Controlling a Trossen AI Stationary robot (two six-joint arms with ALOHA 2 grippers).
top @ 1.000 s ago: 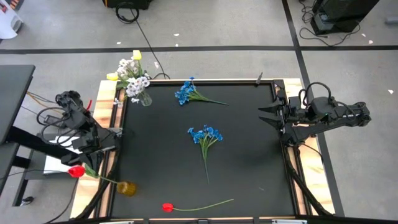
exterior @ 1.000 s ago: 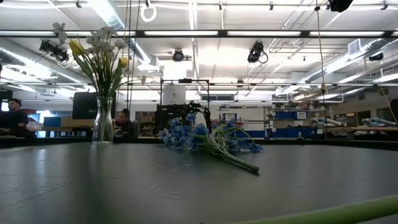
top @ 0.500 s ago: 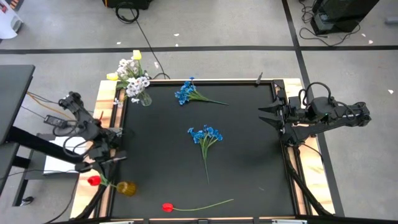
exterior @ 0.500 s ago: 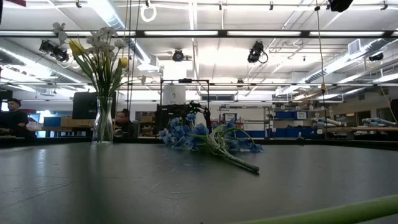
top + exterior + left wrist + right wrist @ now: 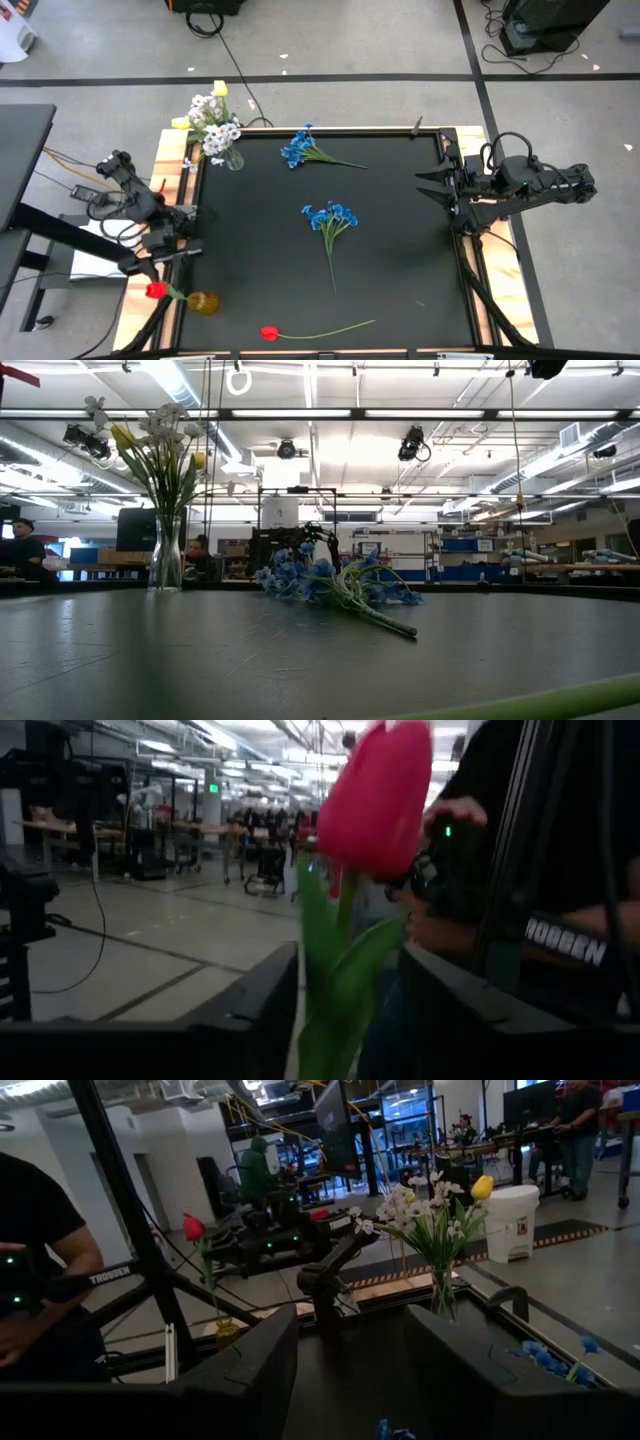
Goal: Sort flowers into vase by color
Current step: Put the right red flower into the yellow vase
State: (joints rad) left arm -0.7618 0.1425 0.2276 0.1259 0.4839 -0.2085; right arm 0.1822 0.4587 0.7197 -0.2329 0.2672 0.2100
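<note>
A red tulip (image 5: 153,290) leans out of a small amber vase (image 5: 203,302) on the table near its near-left corner, with its stalk down in the vase. My left gripper (image 5: 158,272) is open. Its fingers stand on either side of that tulip's stalk and leaf (image 5: 330,990), below the blossom (image 5: 376,800). A second red tulip (image 5: 268,333) lies by the near edge. Two blue clusters (image 5: 330,215) (image 5: 300,148) lie on the mat. A clear vase (image 5: 232,158) holds white and yellow flowers. My right gripper (image 5: 425,185) waits open at the right edge. My left gripper is open around the red tulip's stalk and leaf (image 5: 318,1020), just below the blossom. The leaf shows right beside one finger (image 5: 255,1020); I cannot tell whether it touches. The tulip stands tilted, its stalk in the amber vase.
The black mat (image 5: 400,260) has bare room on its right half. A wooden rim (image 5: 170,170) frames the table. Cables and a stand (image 5: 30,220) sit off the left side. A person sits beyond the left arm (image 5: 30,1280), and others are in the room behind.
My left gripper has moved toward the table's near edge, closer to the amber vase. The red tulip's blossom has swung in toward the vase, so the stalk stands more upright than a second ago. In the last half second it hardly moved.
</note>
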